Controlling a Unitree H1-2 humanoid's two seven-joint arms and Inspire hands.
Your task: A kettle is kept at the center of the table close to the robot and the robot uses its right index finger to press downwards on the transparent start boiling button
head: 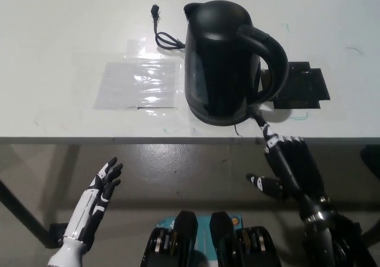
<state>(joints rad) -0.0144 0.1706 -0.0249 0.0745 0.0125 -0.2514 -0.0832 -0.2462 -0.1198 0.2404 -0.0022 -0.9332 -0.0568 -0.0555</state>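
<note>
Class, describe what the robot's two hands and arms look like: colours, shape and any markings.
The left hand is white with black patches along its fingers, on a slim white forearm. The right hand is black with small white marks on its fingers, on a black arm with a metal ring at the wrist.

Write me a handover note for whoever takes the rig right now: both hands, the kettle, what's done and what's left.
Right hand: at the near table edge, one finger stretched out with its tip at the base of the kettle under the handle, holding nothing.
Left hand: resting low at the lower left, open, below the table.
Kettle: upright near the table's near edge, its cord lying behind it.
Done: the pointing finger is at the switch area.
Left: press the start button down; I cannot tell whether it is pressed yet.
</note>
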